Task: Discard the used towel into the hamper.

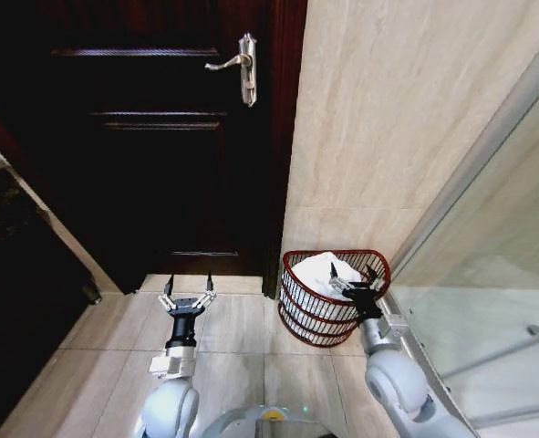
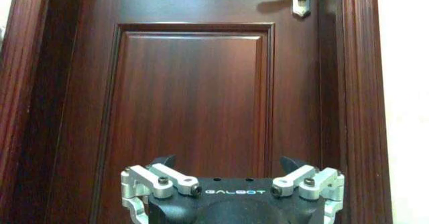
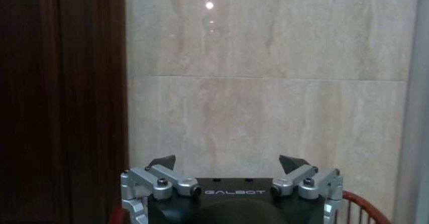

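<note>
The hamper (image 1: 304, 315), a dark red wire basket, stands on the floor in the corner between door and wall. A white towel (image 1: 313, 274) lies inside it. My right gripper (image 1: 352, 271) hangs open over the hamper's right rim, with nothing between its fingers. In the right wrist view, that gripper (image 3: 228, 162) faces the tiled wall, with a piece of the hamper's red rim (image 3: 365, 209) below it. My left gripper (image 1: 189, 281) is open and empty, held low over the floor in front of the door; it appears again as the left gripper (image 2: 228, 162) in its own wrist view.
A dark wooden door (image 1: 160, 137) with a metal handle (image 1: 242, 66) is straight ahead. A beige tiled wall (image 1: 388, 119) rises behind the hamper. A glass partition (image 1: 488, 274) closes off the right side, and dark furniture (image 1: 14, 274) stands at the left. Tiled floor (image 1: 233, 328) lies between my arms.
</note>
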